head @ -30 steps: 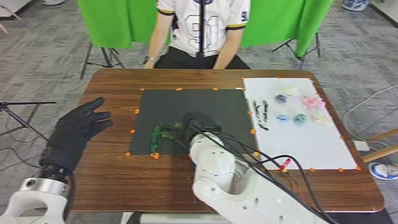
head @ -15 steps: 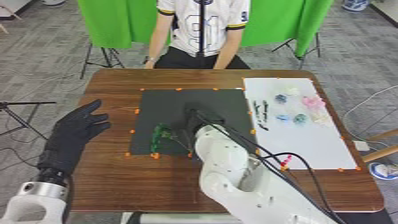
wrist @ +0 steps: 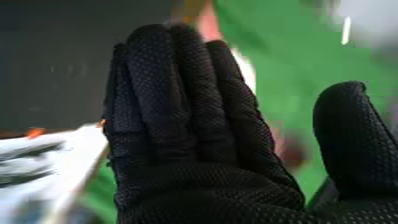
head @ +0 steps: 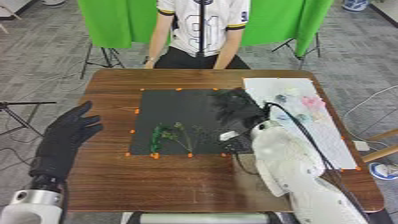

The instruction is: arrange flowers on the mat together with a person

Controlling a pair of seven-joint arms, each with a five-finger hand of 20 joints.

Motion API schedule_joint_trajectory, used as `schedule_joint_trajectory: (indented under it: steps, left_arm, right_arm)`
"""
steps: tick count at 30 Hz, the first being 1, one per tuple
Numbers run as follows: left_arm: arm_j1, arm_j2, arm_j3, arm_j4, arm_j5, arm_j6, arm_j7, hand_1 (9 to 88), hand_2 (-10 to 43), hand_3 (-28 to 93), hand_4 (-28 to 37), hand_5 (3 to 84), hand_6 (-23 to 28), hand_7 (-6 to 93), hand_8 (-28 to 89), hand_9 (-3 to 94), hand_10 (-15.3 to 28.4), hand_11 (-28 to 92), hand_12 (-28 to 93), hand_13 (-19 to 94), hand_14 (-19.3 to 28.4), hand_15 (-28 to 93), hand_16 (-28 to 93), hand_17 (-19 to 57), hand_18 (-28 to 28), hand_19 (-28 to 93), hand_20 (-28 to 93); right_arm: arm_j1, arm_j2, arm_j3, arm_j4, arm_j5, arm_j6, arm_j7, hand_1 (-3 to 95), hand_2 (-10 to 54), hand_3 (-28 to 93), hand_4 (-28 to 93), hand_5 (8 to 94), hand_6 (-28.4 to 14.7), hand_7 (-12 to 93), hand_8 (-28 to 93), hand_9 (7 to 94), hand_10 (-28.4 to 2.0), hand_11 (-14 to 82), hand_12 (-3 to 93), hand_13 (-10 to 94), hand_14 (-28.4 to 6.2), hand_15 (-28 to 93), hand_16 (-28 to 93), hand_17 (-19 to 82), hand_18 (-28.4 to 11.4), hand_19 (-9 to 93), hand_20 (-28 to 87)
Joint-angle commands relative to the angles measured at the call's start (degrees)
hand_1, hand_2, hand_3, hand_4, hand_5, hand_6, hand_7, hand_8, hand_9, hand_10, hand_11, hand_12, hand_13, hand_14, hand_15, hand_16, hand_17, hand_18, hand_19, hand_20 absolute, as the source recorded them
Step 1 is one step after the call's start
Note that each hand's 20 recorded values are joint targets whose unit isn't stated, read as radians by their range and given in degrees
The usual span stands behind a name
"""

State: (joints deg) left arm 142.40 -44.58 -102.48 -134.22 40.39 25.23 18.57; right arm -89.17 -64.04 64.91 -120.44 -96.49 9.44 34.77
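Hovering over the right part of the black mat [head: 191, 107], the right hand [head: 235, 107] lies spread toward the table's far side in the head view. In the right wrist view, that hand [wrist: 209, 175] is open: its fingers are straight and close together, its thumb stands well apart from them, and it has hold of nothing. The left hand [head: 67, 132] is beside the mat, over the left part of the brown wooden table [head: 133, 180], with its fingers loosely extended and nothing in its grasp.

The mat lies in the middle of the table, with small orange pieces [head: 189, 155] around its border. Near its lower left corner lies a deep green leafy stem [head: 155, 137], running from near to far. Just right of that is a thinner branching stem [head: 182, 131] with small pale green tips. To the right of the mat is a white sheet [head: 271, 86], partly covered by the right arm. A pink flower [head: 313, 102] lies near its right edge, with small blue blooms [head: 282, 117] to the left of it. Dark strands [wrist: 31, 165] on the sheet show blurred in the wrist view.
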Motion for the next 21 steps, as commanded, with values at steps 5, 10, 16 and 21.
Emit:
schedule_joint_trajectory:
  steps: [5, 10, 16, 21]
  left_arm:
    - [2.3, -1.84, -1.86, -0.04, -0.81, 2.23, 2.71, 22.1, 6.1, 80, -28.0, 33.6, 7.3, 16.6, -12, 30.5, 18.5, 32, 9, 21, 24.7, 60, -13, -8.0, 22.3, 55, 7]
    - [2.4, -2.53, -1.97, 0.14, -0.99, 1.73, 2.51, 21.6, 5.8, 80, -28.2, 33.0, 6.5, 15.9, -12, 28.9, 18.0, 30, 9, 17, 22.9, 58, -13, -8.8, 21.7, 53, 7]
    - [3.3, -3.01, -2.43, 0.13, -0.97, 1.56, 2.39, 21.6, 5.9, 80, -28.2, 32.6, 6.2, 16.1, -11, 29.7, 18.5, 32, 10, 18, 23.6, 59, -12, -8.9, 21.8, 53, 8]
    - [2.6, -2.93, -1.51, 0.46, -0.83, 0.96, 1.81, 21.6, 5.8, 80, -28.3, 32.4, 6.1, 16.1, -12, 30.0, 18.3, 32, 10, 19, 24.1, 59, -12, -8.8, 21.8, 53, 9]
  right_arm:
    - [-17.0, 4.3, 18.7, -0.7, 36.5, 7.2, -27.2, 17.4, 13.1, 70, -24, 52.4, -4.5, 13, -11, 51.0, -21.5, 19.9, 15.1, 43, -23.2, 58, 6, 10, -24.9, 58, 11]
    - [-21.6, 5.0, 20.3, -0.7, 42.6, 8.3, -31.4, 16.2, 12.3, 72, -25, 49.7, -3.4, 13, -11, 48.6, -20.2, 17.3, 14.8, 42, -22.9, 56, 7, 9, -25.3, 53, 13]
    - [-23.8, 3.8, 21.7, -0.7, 45.1, 7.3, -33.9, 14.9, 11.8, 73, -25, 47.5, -2.5, 13, -11, 47.5, -19.5, 16.0, 14.7, 40, -23.4, 53, 7, 8, -25.8, 52, 14]
    - [-23.9, 4.0, 22.1, -1.2, 44.9, 7.9, -34.8, 14.3, 11.6, 74, -25, 47.2, -2.3, 13, -11, 47.4, -19.4, 15.7, 14.8, 40, -23.5, 52, 8, 7, -25.9, 51, 15]
